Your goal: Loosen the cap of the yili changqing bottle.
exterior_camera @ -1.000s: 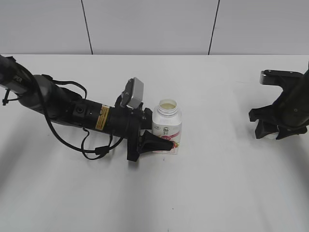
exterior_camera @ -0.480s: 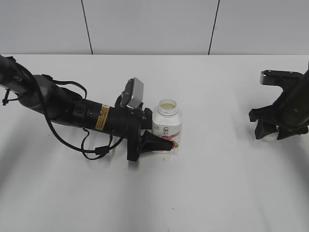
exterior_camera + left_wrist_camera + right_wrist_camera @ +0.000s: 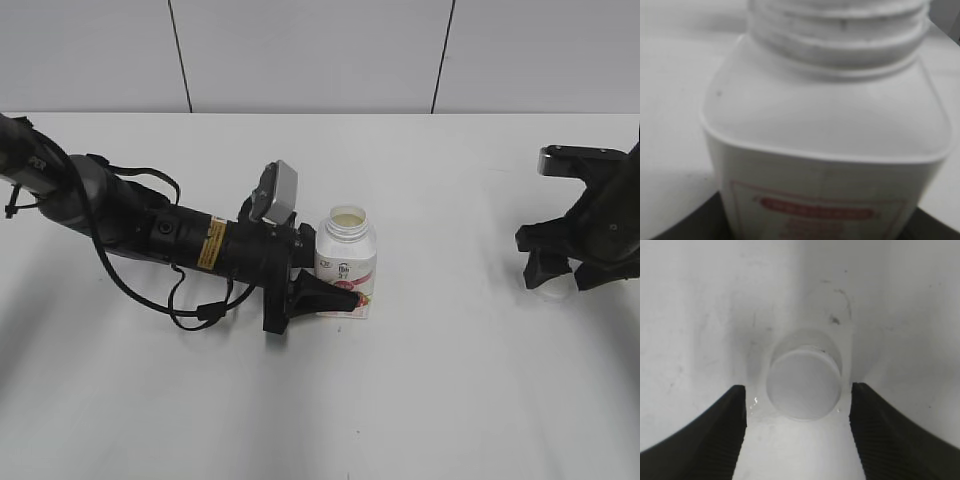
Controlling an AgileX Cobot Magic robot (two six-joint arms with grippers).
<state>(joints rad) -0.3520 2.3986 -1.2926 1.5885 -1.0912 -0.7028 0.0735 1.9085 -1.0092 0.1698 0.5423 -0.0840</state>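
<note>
Since a second ago the right gripper (image 3: 560, 268) has spread off the cap (image 3: 551, 288), which lies on the table (image 3: 450, 380). Exterior view: the left gripper (image 3: 345, 290) clamps the uncapped yili changqing bottle (image 3: 345, 262). Right wrist view: cap (image 3: 802, 381) sits free between parted fingers (image 3: 722, 425).

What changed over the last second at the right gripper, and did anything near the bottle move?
The right gripper spread its jaws, letting go of the small round white plastic cap, which now lies free on the white table. The left gripper kept its clamp on the uncapped squat white plastic bottle with pink-red label.
</note>
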